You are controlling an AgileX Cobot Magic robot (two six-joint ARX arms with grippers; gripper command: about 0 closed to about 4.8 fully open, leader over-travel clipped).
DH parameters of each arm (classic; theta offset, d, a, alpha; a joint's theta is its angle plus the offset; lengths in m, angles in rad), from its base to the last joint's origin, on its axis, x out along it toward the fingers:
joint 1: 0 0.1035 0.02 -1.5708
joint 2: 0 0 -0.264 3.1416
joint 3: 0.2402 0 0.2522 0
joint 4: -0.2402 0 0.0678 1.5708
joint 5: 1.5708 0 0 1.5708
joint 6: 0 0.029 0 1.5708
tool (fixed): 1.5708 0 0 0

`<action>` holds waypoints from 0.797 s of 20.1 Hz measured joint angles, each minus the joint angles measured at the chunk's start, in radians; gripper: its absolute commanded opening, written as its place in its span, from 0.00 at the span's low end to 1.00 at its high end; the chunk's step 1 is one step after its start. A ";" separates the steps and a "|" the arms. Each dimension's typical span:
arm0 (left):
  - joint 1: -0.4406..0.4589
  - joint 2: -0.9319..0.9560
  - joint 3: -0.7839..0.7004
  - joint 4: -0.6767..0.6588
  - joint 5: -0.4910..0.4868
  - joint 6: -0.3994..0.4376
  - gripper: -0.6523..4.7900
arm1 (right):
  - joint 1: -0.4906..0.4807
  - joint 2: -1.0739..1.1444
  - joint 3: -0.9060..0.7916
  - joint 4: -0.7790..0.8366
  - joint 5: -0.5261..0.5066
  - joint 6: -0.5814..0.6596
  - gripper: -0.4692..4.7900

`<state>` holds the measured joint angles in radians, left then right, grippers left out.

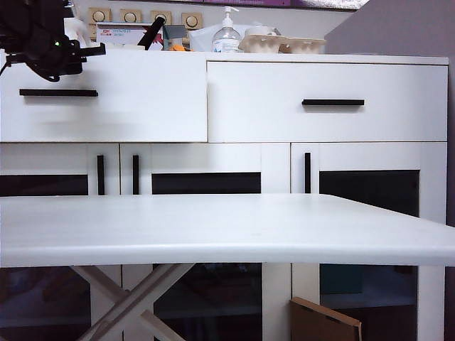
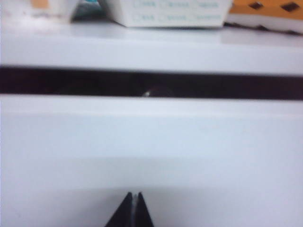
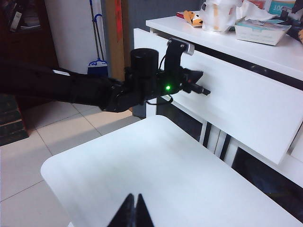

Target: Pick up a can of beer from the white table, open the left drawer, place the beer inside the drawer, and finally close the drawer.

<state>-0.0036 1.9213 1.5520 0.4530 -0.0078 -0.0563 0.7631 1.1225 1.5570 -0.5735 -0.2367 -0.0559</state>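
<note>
My left wrist view is blurred; something small glints in the dark gap above the left drawer [image 2: 151, 137], unidentifiable. My left arm [image 1: 96, 50] is cut off at the exterior view's edge. Boxes [image 2: 165, 12] are cropped.

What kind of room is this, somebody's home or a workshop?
Probably a lived-in room used as a test space. A white cabinet with drawers carries a pump bottle and boxes, a broom leans on the wall, and a white table stands in front. The left gripper and right gripper are shut.
</note>
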 measured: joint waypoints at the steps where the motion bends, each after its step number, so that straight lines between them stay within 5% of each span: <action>1: 0.000 0.018 0.029 -0.001 0.000 0.000 0.11 | 0.000 0.000 0.000 0.000 0.002 0.000 0.09; 16: 0.015 0.215 0.364 -0.189 0.008 0.000 0.11 | 0.000 0.000 0.000 -0.037 0.014 0.000 0.09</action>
<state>0.0116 2.1365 1.9156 0.2638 0.0006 -0.0559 0.7628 1.1225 1.5570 -0.6106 -0.2226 -0.0559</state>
